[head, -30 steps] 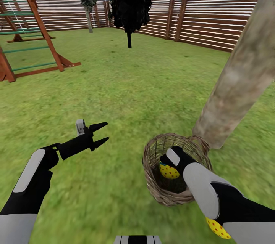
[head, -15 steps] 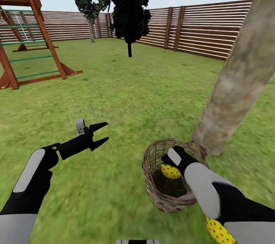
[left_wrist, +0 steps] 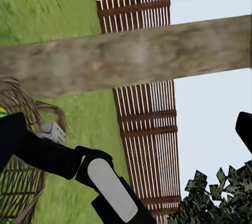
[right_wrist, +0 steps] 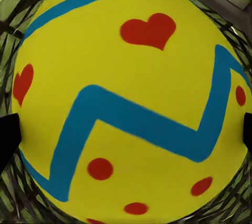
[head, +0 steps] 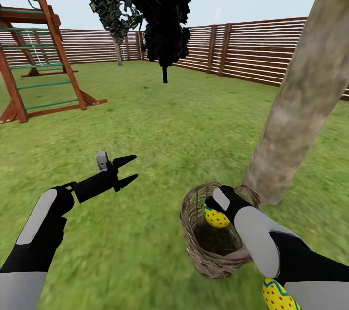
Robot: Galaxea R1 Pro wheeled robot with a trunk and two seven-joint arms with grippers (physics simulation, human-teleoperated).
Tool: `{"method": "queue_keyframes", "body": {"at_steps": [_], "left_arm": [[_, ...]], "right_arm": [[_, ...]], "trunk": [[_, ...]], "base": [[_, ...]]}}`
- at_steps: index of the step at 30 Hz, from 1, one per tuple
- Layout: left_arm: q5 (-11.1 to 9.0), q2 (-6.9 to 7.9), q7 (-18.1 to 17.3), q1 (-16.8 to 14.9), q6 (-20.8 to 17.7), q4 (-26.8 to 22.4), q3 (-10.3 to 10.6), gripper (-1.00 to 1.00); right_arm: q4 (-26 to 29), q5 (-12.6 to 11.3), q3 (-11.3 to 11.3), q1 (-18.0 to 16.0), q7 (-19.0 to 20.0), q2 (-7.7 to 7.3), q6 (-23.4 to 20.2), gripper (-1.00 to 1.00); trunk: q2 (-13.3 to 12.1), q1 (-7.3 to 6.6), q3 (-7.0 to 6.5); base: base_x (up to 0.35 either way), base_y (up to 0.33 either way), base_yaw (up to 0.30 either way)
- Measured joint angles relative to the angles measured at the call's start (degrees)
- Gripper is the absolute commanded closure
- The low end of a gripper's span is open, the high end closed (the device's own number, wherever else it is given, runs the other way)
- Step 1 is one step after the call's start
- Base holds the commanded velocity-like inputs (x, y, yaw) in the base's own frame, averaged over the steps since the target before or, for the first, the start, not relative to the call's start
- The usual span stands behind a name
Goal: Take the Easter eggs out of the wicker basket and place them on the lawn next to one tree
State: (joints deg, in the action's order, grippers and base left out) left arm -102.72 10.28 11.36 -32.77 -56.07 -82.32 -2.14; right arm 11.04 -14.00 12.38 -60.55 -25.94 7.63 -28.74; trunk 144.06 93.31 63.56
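Observation:
The wicker basket [head: 203,256] stands on the lawn [head: 160,121] at the foot of the thick pale tree [head: 295,111]. My right arm reaches down into it, and my right gripper [right_wrist: 127,132] is shut on a yellow Easter egg [head: 215,217] with a blue zigzag and red marks [right_wrist: 126,72], a black fingertip at each side of it. A second Easter egg [head: 275,295] lies on the grass beside the basket, partly behind my right forearm. My left gripper [head: 135,166] hovers open and empty over the grass left of the basket.
A wooden play frame [head: 43,53] stands at the far left. A thin black-foliage tree [head: 165,24] and another leafy tree [head: 114,14] stand at the back. A slatted fence [head: 252,55] closes the garden. Open grass lies between my arms.
The whole picture has shifted down, so the camera has risen or tilted up. The basket sits lower in view, while the egg has kept its place in my right gripper.

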Motion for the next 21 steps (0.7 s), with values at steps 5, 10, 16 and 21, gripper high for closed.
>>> {"method": "queue_keyframes", "body": {"at_steps": [5, 10, 16, 21], "left_arm": [[0.01, 0.0, 0.01, 0.02, 0.0, 0.0, -0.04, -1.0], [0.0, 0.01, 0.0, 0.02, 0.0, 0.0, -0.09, -1.0], [-0.01, 0.01, 0.0, 0.02, 0.0, 0.0, -0.13, -1.0], [0.06, 0.01, -0.07, 0.01, -0.02, 0.0, -0.17, -1.0]], "right_arm": [[0.0, -0.01, 0.02, 0.0, 0.0, 0.02, 0.0, 1.0], [0.0, -0.01, 0.05, 0.02, 0.0, 0.0, 0.02, 1.0], [0.0, -0.01, 0.06, 0.02, 0.0, 0.07, 0.0, 1.0], [0.0, -0.04, 0.0, 0.02, -0.01, 0.08, 0.0, 1.0]], "trunk": [[-0.07, -0.13, -1.11], [-0.13, -0.27, -2.22], [-0.21, -0.41, -3.55], [-0.28, -0.54, -4.66]], "base": [[-0.166, 0.0, 0.0], [-0.003, 0.0, 0.0], [-0.08, 0.008, 0.0], [-0.197, 0.044, 0.0]]}}
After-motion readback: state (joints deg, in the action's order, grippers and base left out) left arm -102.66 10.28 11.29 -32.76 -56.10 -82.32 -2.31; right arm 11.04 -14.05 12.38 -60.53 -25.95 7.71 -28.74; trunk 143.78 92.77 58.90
